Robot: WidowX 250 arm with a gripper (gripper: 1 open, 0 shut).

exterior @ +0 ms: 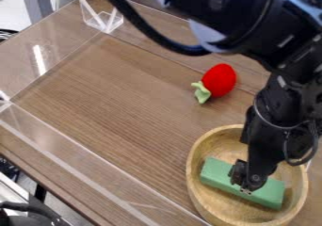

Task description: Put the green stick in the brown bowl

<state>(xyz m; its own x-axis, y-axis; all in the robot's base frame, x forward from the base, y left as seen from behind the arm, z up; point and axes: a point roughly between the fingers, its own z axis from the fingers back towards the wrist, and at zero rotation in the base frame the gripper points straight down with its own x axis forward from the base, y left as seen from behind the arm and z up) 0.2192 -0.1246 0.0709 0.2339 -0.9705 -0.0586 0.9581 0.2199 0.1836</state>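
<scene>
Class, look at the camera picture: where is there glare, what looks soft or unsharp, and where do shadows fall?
Camera view: white glare streaks the clear wall at left and its far corner; the dark arm near the top is soft; the gripper shades the green stick inside the brown bowl; the strawberry is evenly lit.

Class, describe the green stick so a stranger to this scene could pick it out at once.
Find the brown bowl at the near right of the wooden table. The green stick lies inside it, a flat plain green block, unlike the round red strawberry toy outside the bowl.
</scene>
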